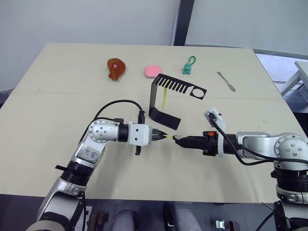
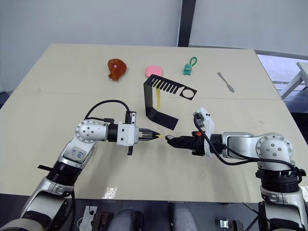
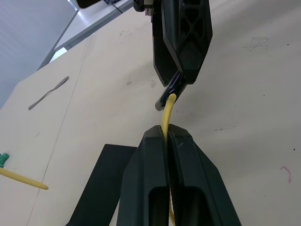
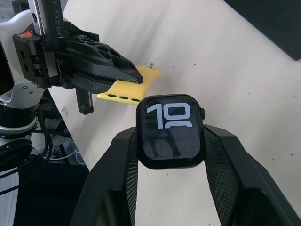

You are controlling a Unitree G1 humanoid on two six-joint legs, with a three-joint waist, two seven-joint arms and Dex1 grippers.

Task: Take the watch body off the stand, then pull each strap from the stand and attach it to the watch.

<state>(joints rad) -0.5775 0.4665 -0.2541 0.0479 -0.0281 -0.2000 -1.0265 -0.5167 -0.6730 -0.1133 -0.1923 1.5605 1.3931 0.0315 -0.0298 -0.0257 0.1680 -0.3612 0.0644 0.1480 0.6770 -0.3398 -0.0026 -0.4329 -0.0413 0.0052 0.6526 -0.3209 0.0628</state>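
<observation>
A: Watch body point(image 4: 170, 131) is pinched between the right gripper point(image 4: 169, 141) fingers, screen up, over the table point(image 1: 57, 110).
B: The left gripper point(image 1: 160, 137) is clamped on a holed yellow strap point(image 4: 129, 87) (edge-on to the lug), presumably so it slides in. The second strap point(image 1: 164, 97) hangs from the stand point(image 1: 166, 98).

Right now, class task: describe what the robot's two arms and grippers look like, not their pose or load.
Both arms are silver-grey metal with rounded joints and black bands. A black cable loops above the left arm; another curves along the right. The left gripper has a white housing, the right gripper a black one with an orange mark. Their fingers are black, with open lattice ribbing and textured pads.
</observation>
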